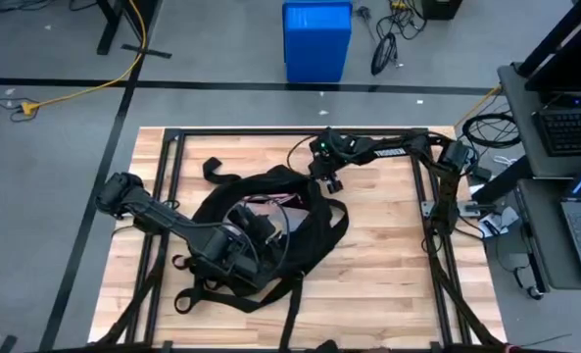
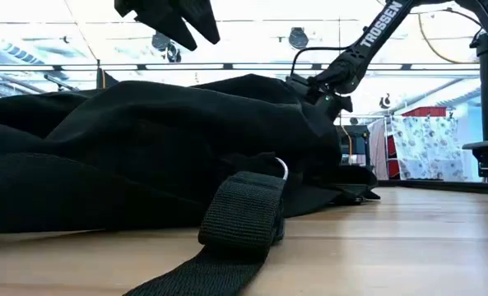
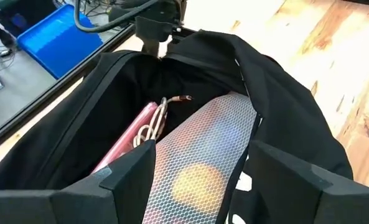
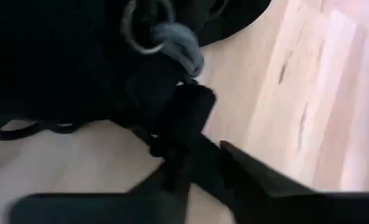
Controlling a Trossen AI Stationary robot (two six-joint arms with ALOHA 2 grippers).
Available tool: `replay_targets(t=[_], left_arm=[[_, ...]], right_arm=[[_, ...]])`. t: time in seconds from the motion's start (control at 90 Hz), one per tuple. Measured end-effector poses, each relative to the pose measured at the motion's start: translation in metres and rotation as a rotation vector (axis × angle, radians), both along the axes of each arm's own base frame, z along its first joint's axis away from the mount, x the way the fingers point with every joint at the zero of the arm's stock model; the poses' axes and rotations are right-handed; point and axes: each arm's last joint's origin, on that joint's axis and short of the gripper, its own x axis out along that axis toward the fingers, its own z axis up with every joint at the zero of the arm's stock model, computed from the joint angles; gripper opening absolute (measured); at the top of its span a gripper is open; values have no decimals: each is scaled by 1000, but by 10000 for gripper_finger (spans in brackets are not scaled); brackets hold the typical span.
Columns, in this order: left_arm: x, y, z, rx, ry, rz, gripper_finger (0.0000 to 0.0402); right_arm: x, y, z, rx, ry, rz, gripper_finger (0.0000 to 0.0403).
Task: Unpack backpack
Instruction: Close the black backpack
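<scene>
text: "TROSSEN" | colour: white | on: right arm (image 2: 374, 37) | other readable text: none

The backpack (image 1: 270, 230) is laid at the centre of the table (image 1: 388, 265). The left gripper (image 1: 256, 235) is positioned over its opening; the right gripper (image 1: 327, 176) is found at its two-o'clock edge.

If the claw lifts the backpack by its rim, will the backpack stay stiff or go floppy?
Probably floppy: the backpack lies slumped in soft folds, and its straps trail flat on the table. It may also sag unevenly, because the mesh pouch and a pink item lie loose inside.
</scene>
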Motion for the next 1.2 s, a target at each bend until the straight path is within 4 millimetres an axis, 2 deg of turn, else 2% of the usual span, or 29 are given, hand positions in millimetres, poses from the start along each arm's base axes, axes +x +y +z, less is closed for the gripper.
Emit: replay_targets(t=[0.033, 0.078, 0.233, 0.356, 0.478, 0.622, 0.756, 0.967, 1.2], left_arm=[[0, 0, 0, -1, -2, 0, 246], [0, 0, 0, -2, -4, 0, 246], [0, -2, 0, -3, -6, -3, 246], [-2, -5, 0, -3, -5, -13, 246], [-2, -5, 0, -2, -3, -16, 246], [-2, -5, 0, 6, 8, -20, 246], [-3, -5, -1, 9, 14, -22, 246], [-4, -4, -1, 17, 31, -21, 246], [-8, -12, -1, 11, 24, -41, 246]], right_arm=[[-1, 0, -1, 14, 10, -8, 29], [-3, 2, -2, 34, 33, -17, 13], [-11, 6, -3, 107, 120, -54, 1], [-20, 18, 2, 203, 216, -128, 0], [-27, 42, 12, 306, 320, -146, 0], [-28, 75, 26, 351, 390, -143, 0], [-22, 95, 37, 287, 363, -161, 0], [-8, 84, 50, 203, 161, -245, 10], [-9, 67, 44, 178, 151, -241, 95]])
